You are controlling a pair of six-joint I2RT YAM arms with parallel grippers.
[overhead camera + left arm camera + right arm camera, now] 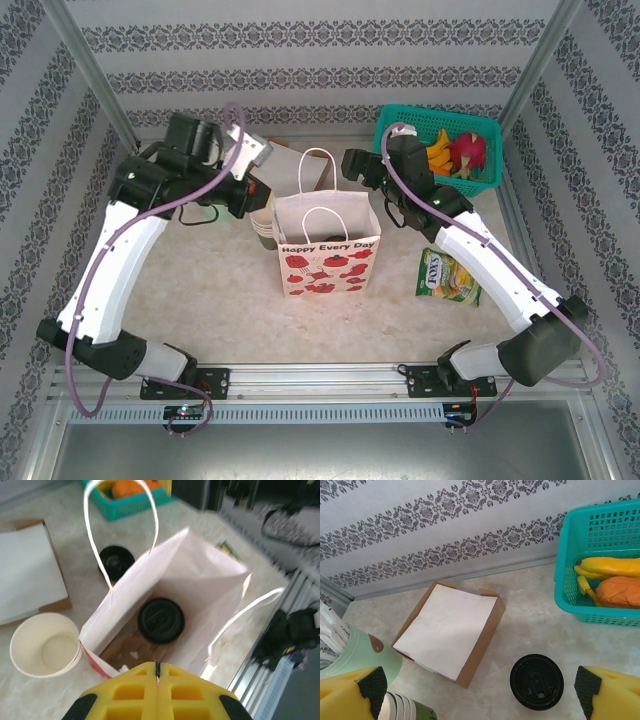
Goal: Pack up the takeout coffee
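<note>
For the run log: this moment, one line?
left hand shut, empty | right hand open over table cup | bag holds one cup

Top cam sat high over the near edge of the table [200, 290], faced the back wall [320, 60], wide, whole tabletop in frame. Left wrist cam looked almost straight down into the open paper bag [200, 580], close. Right wrist cam sat well above the table, tilted toward the back wall. Both wrist views shared the black-lidded cup [536, 681] beside the bag, the brown box [445, 630] and the teal basket [560, 570]. Top and left wrist views shared the bag.
</note>
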